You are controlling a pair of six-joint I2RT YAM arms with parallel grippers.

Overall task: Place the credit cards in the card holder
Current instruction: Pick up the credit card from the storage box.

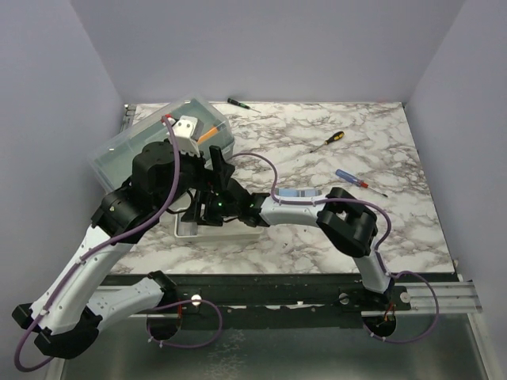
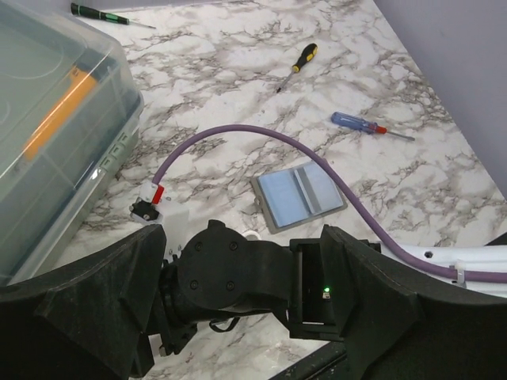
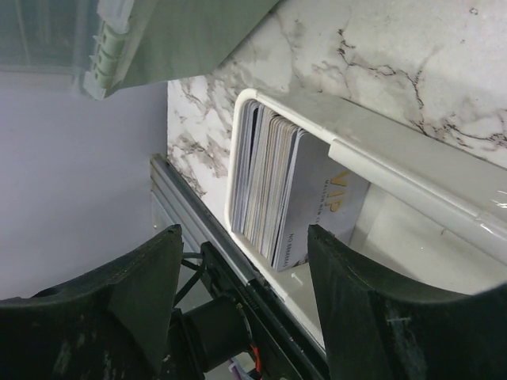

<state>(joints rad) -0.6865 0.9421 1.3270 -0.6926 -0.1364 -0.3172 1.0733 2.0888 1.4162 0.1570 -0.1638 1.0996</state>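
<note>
Right gripper [image 3: 242, 237] spread wide over credit cards [image 3: 273, 186] stacked on edge in white tray [image 3: 412, 178]. Left gripper [image 2: 245, 237] likewise agape (nothing held). Card holder [image 2: 299, 195] lies unfolded near the tray.

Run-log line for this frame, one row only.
right gripper: open, aimed at credit cards on edge in white tray | left gripper: open, empty | card holder: unfolded on table, apart from tray

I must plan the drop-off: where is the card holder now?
In the top view the card holder lies flat on the marble table, about mid-table, between the white tray and the blue-handled screwdriver.
</note>
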